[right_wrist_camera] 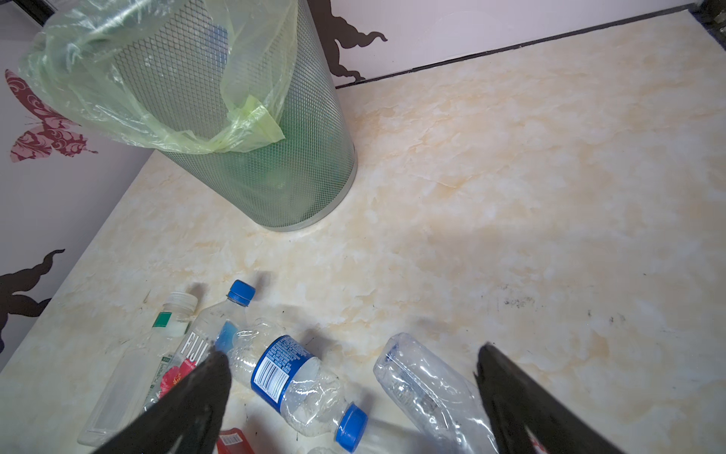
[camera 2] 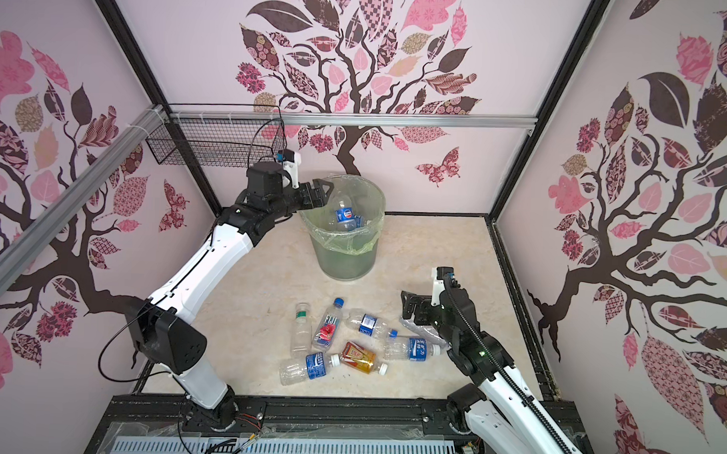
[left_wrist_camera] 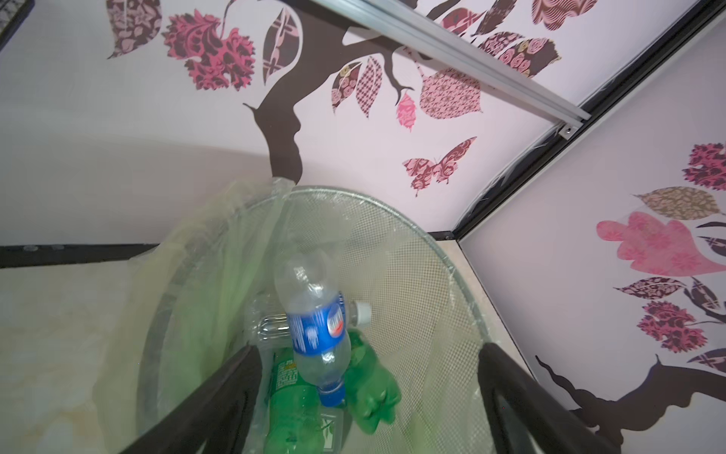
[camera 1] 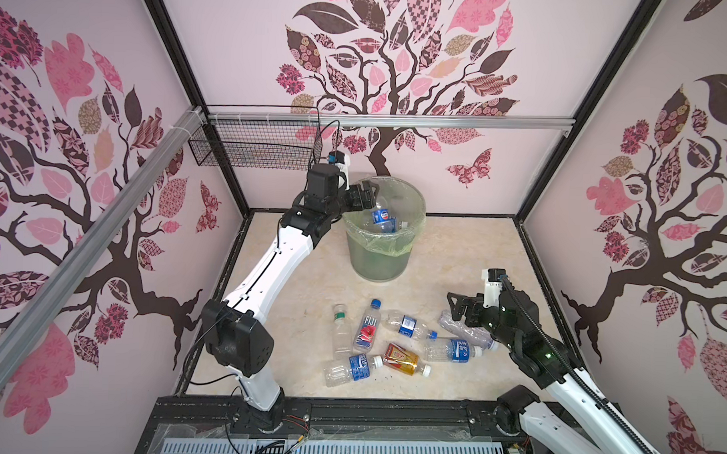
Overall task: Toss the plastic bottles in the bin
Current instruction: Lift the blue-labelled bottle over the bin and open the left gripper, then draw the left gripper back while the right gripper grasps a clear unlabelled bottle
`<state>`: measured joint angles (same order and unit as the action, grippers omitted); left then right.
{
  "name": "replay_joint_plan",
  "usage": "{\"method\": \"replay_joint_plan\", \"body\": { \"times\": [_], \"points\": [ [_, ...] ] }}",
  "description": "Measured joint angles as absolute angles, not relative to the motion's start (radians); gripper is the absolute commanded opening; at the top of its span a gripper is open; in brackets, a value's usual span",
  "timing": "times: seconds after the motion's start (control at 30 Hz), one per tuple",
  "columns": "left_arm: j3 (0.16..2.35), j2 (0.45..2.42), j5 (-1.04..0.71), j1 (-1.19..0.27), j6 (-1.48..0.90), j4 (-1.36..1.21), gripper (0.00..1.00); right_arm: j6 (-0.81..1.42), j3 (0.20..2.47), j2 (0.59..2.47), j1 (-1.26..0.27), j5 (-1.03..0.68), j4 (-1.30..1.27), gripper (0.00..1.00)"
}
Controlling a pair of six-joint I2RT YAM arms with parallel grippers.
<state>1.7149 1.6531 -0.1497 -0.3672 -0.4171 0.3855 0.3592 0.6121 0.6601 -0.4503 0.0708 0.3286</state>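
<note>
My left gripper point(camera 1: 370, 195) point(left_wrist_camera: 369, 350) hangs open over the left rim of the bin point(camera 1: 377, 266) point(left_wrist_camera: 412, 275). A clear bottle with a blue label point(camera 1: 381, 216) point(left_wrist_camera: 318, 326) is cap-down inside the bin, blurred, apart from the fingers, above green bottles point(left_wrist_camera: 290, 401). Several plastic bottles lie on the floor in front: a Fiji one point(camera 1: 367, 328), a crumpled blue-labelled one point(right_wrist_camera: 290, 377), an amber one point(camera 1: 403, 359). My right gripper point(camera 1: 454, 307) point(right_wrist_camera: 352, 353) is open, low over a clear unlabelled bottle point(right_wrist_camera: 428, 389) at the right of the group.
A black wire basket point(camera 1: 252, 149) hangs on the back wall left of the bin, close behind my left wrist. Patterned walls enclose the marble floor point(camera 1: 469, 256) on three sides. A black frame rail point(camera 1: 388, 416) runs along the front.
</note>
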Motion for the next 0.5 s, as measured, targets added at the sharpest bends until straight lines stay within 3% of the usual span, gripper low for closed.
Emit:
{"method": "replay_joint_plan", "body": {
  "times": [0.5],
  "points": [
    [1.110,0.907,-0.085,-0.262,-0.298,0.532,0.91,0.121,0.896,0.999,-0.450,0.095,0.519,1.00]
  ]
}}
